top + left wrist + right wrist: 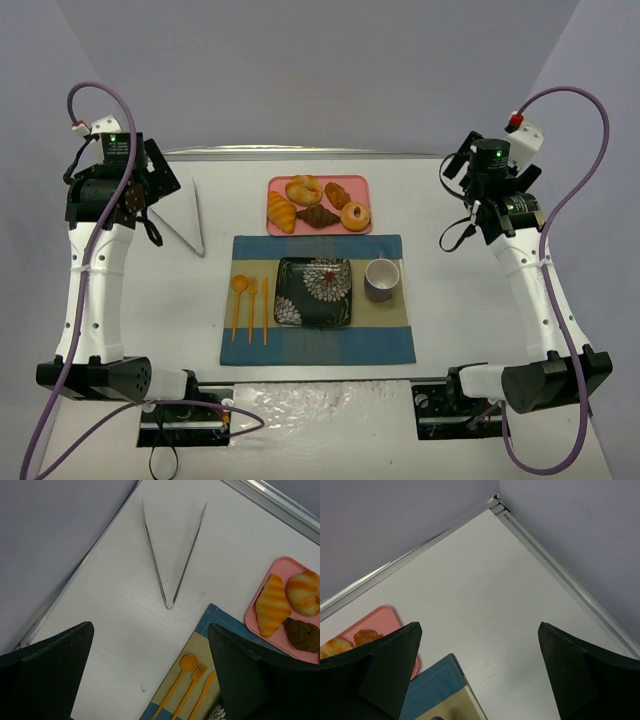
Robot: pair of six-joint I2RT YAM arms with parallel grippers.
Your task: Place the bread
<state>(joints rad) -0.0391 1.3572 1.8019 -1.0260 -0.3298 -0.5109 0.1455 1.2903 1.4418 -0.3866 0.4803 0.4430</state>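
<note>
Two grippers are hanging high and wide of the action, and both are carrying nothing. The left gripper [150,630] is showing its jaws spread well apart over bare table [115,630], with the metal tongs [169,604] lying open in a V just beyond. The right gripper [479,625] is gaping just as wide, looking down at the table's far right corner.

Now the bread [355,215]: it is sitting at the right end of the pink tray [285,184], on the side nearest the mat. A dark pastry [318,216] is lying just beside it and a small brown roll [338,194] just behind. The croissant [282,212] is lying at the tray's other end. Nearer the arms, the floral plate [283,268] is lying bare on the blue-and-tan mat [318,348], with the cup [381,278] just to its right and the orange cutlery [250,300] to its left. That plate is looking like the likely landing spot.

How is it going to handle? I am judging it light, soft and a little crumbly, so a hard squeeze is likely going to dent the ring. A gentle pinch across the outer crust is looking best, or one finger down the hole and one outside. Its neighbours are crowding two sides, so the tray's right edge is offering the freest approach, and the right arm is nearer.

Writing? Nothing readable is showing: no brand, no label, only the plate's flower pattern.
</note>
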